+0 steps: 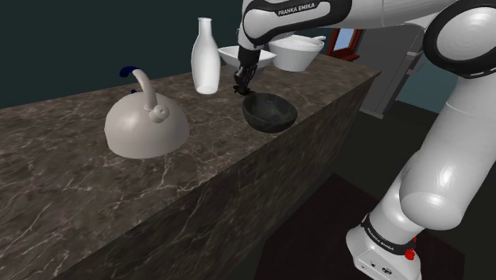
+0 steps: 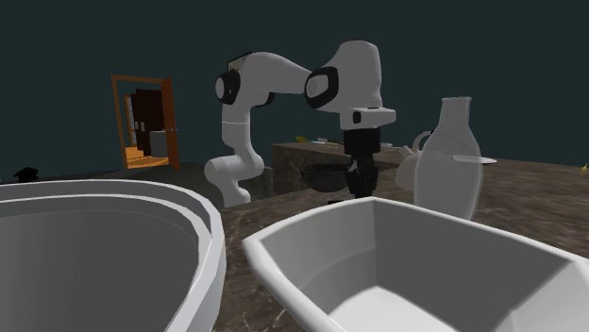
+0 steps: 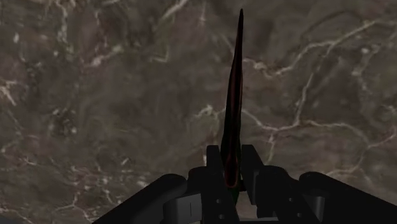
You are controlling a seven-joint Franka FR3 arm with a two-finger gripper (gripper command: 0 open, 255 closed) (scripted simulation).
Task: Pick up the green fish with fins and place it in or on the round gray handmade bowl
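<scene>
My black gripper (image 3: 234, 167) is shut on a thin, flat, very dark fish (image 3: 234, 108), seen edge-on and sticking out past the fingertips over the brown marble counter. In the shoulder view the gripper (image 1: 242, 84) hangs just above the counter, with a small dark piece of the fish (image 1: 241, 90) below its fingers. It is beside the round dark bowl (image 1: 270, 111), on the side toward the white bottle. In the second exterior view the gripper (image 2: 362, 185) stands in front of the dark bowl (image 2: 328, 179).
A tall white bottle (image 1: 206, 57) stands beside the gripper. A pale domed kettle (image 1: 146, 123) sits on the counter toward the shoulder view's left. Two white bowls (image 1: 296, 52) stand at the far end. The counter's front edge (image 1: 262, 171) runs below the dark bowl.
</scene>
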